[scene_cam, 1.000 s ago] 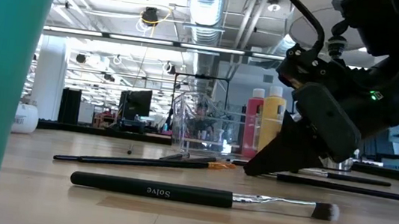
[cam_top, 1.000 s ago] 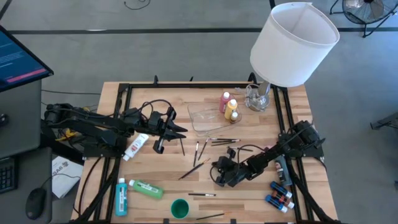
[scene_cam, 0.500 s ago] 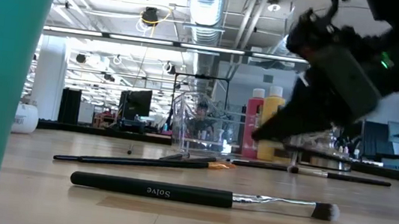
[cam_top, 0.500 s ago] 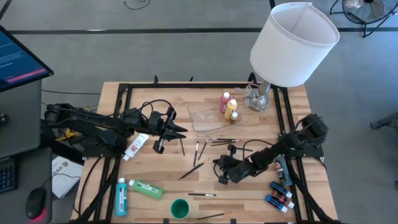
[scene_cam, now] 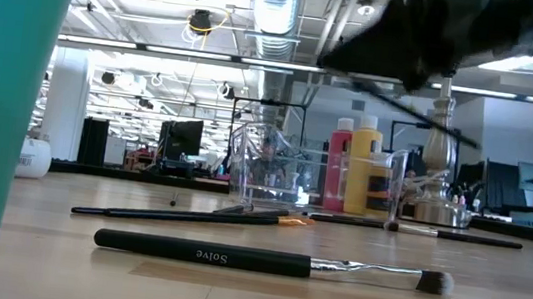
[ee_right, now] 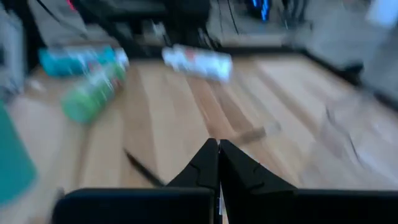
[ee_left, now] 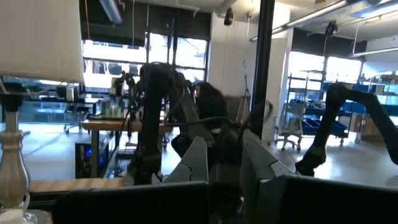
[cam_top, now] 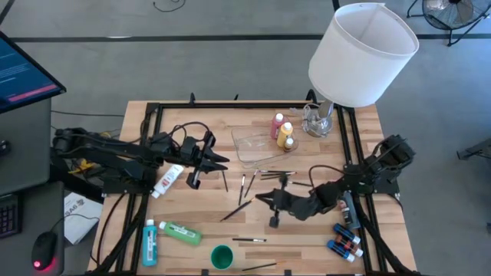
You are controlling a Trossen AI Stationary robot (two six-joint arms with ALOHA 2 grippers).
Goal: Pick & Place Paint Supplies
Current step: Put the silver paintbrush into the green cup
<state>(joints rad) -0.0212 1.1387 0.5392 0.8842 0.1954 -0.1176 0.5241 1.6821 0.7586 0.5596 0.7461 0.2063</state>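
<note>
Wooden tabletop, black-framed, with a shaded lamp (cam_top: 360,54) at its far right corner. From the task's thing outward: a thin dark brush (scene_cam: 431,121) slants in the air above the table in the low view, just under the right gripper (cam_top: 259,198), which hangs over the middle of the table, a little to the right. Its claw is closed tight, fingers pressed together in the wrist view, and the brush looks pinched between them, though the high view does not show the grip itself. So the step in hand reads as a carry: one brush is up and clear of the wood. Loose brushes (cam_top: 244,186) lie scattered just left of the claw, and one lies near the front edge. A clear tray (cam_top: 238,146) sits beyond them toward the far side, with a pink bottle (cam_top: 277,125) and a yellow bottle (cam_top: 285,135) upright inside its right end. The next move likely calls for swinging the brush to the far side, over the tray, keeping it clear of the two bottles, then opening the claw low so that it does not bounce out. A green bottle (cam_top: 180,231) and a teal bottle (cam_top: 149,241) lie at the near left, still to be picked. The left gripper (cam_top: 222,161) waits closed and empty over the left half.
</note>
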